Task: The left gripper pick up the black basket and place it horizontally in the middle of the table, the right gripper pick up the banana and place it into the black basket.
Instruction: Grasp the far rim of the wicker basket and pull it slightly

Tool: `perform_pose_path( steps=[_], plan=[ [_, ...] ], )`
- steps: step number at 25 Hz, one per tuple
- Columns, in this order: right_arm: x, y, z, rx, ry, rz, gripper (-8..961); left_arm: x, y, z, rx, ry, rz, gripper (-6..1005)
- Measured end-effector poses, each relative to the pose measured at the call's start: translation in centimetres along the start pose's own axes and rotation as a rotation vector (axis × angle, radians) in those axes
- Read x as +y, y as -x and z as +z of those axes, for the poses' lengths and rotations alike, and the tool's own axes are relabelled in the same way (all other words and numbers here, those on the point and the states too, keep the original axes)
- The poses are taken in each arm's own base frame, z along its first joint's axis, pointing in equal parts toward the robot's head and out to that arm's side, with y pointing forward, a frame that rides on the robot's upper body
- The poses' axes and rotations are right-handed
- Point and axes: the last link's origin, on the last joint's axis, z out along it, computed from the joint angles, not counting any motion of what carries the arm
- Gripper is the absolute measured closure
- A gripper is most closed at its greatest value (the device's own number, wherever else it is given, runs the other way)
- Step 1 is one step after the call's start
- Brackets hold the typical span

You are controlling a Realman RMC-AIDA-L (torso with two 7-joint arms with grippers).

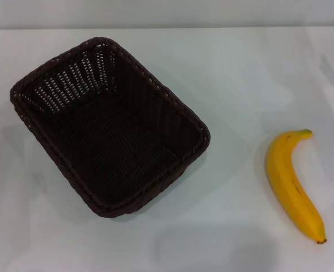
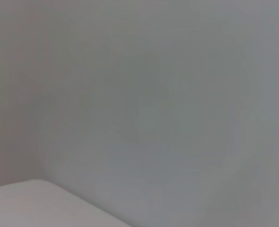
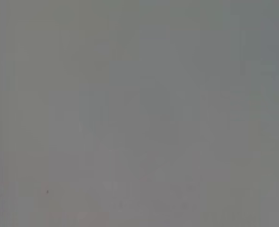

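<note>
Toward the table's (image 1: 235,79) left edge we see the black basket (image 1: 107,127) sitting skewed; the banana (image 1: 293,184) lies well apart near the right edge. Neither gripper shows, so their jaws go unjudged.

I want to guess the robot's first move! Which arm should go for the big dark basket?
Probably the left. The dark woven wicker basket lies askew on the white table's left half, the robot's left-arm side; the yellow curved banana lies right. Neither claw is in view.
</note>
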Motion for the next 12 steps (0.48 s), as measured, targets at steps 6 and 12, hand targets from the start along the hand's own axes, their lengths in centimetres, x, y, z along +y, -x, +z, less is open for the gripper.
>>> perform_pose_path(
  steps=[6,12],
  plan=[
    [-0.06,-0.09,-0.09,0.002,-0.003,0.002,87,0.01,-0.14,0.05,0.009,-0.001,-0.003,147],
    [-0.05,-0.14,-0.21,0.001,-0.003,0.005,86,-0.72,-0.66,-0.45,0.040,-0.017,-0.008,161]
  ],
)
